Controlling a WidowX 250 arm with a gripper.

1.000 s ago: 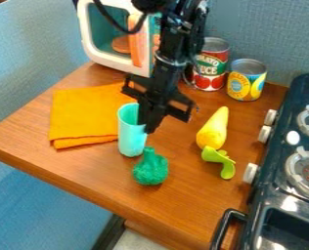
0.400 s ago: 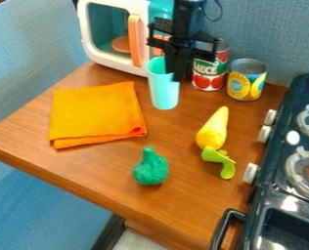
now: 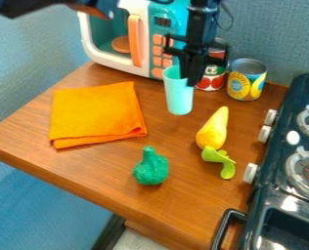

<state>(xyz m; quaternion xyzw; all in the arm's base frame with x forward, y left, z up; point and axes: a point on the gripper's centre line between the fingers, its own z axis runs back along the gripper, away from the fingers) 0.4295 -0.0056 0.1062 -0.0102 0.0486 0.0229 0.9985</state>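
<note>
Toy stove [image 3: 273, 149]: right of the claw.
Microwave [image 3: 115, 59]: behind and left of the claw.
Orange cloth [image 3: 95, 114]: left, nearer the front than the claw.
Claw [image 3: 192, 80]: pinched on the cup's side.
Blue-green cup [image 3: 179, 100]: upright, at the claw's tips; grabbing looks done, letting go isn't.

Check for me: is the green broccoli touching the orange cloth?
Apart. The camera view shows a strip of bare tabletop between the broccoli and the cloth.
</note>
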